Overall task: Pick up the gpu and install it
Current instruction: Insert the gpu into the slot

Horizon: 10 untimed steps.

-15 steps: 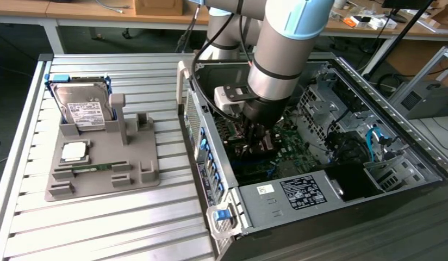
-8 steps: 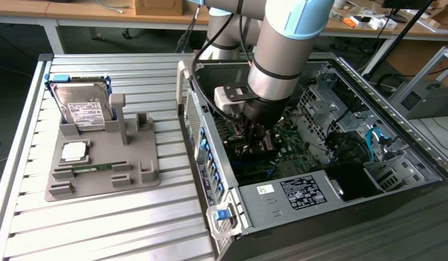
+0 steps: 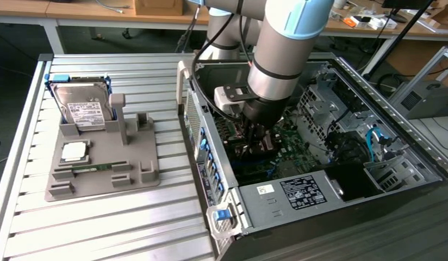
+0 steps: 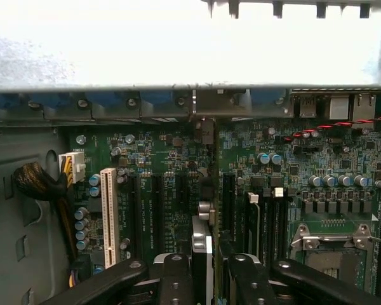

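Observation:
My gripper [image 3: 255,137] reaches down inside the open computer case [image 3: 297,191], over the green motherboard [image 3: 293,147]. In the wrist view the gpu [image 4: 202,238] is seen edge-on as a thin card with a silvery edge, clamped between my two black fingers [image 4: 175,279]. The gripper [image 4: 206,279] is shut on it. The card runs toward the case's rear wall, among the long black expansion slots [image 4: 157,210]. Whether its lower edge touches a slot I cannot tell.
A white slot [image 4: 110,216] and a cable bundle [image 4: 35,181] lie to one side of the card, the processor socket [image 4: 333,244] to the other. Outside the case, a grey fixture plate [image 3: 100,182] carries a hard drive [image 3: 82,109] and a green memory stick [image 3: 93,167].

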Each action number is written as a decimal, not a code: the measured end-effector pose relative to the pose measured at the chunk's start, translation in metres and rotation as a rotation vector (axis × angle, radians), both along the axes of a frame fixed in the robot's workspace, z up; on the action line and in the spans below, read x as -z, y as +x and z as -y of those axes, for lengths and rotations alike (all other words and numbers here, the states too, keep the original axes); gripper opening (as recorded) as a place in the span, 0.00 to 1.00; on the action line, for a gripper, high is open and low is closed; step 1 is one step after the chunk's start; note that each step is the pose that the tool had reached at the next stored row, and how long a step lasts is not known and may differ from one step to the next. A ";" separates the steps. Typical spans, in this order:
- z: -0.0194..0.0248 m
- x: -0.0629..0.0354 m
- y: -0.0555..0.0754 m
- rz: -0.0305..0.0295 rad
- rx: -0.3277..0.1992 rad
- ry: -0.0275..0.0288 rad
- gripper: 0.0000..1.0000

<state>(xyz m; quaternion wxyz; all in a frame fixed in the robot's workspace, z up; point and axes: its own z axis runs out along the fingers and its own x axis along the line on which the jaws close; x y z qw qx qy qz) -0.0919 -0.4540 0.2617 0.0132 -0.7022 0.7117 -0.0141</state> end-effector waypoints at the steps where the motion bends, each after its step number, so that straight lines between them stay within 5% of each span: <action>1: 0.0000 0.0002 0.000 0.0000 0.000 0.0000 0.27; 10: 0.0000 0.0020 0.000 0.0000 0.000 0.0001 0.27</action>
